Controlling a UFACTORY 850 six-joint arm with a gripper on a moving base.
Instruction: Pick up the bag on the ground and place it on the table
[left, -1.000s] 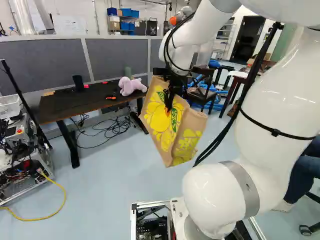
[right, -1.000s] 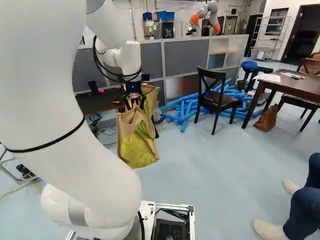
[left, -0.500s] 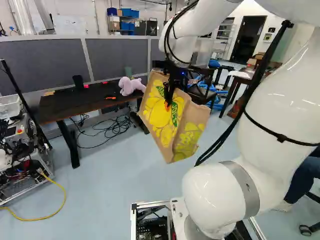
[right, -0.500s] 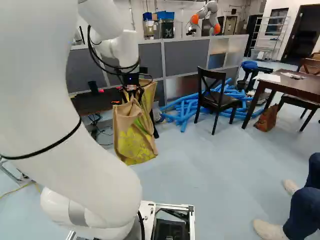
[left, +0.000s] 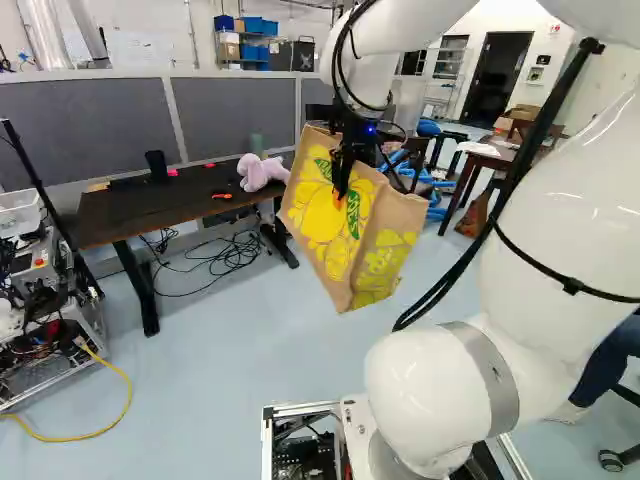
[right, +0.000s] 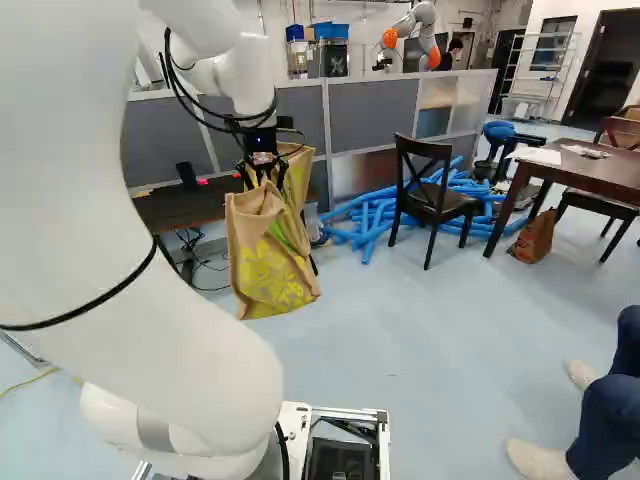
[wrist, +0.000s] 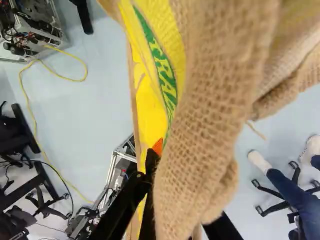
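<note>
In the left base view my gripper (left: 341, 192) is shut on the tan and yellow bag (left: 322, 228) near its upper part. The bag hangs tilted above the floor, to the right of the dark table (left: 140, 212) and apart from its legs. In the wrist view the bag's coarse cloth (wrist: 210, 110) bulges up between the fingers of the gripper (wrist: 172, 192) and hides much of one finger. The right base view shows the bag (right: 268, 262) below the wrist, its side folded inward.
On the table lie a pink plush toy (left: 262, 172), a dark cup (left: 157, 166) and an orange-handled tool (left: 222, 196). Cables (left: 225, 252) lie on the floor under it. A black chair (right: 432, 195), blue tubes (right: 365, 215) and a grey partition (right: 370, 112) stand beyond; another robot (right: 415, 35) is behind.
The arm has lifted a little, and the bag has risen with it in the gripper, swinging slightly. The base, the table and the things on it have not shifted.
</note>
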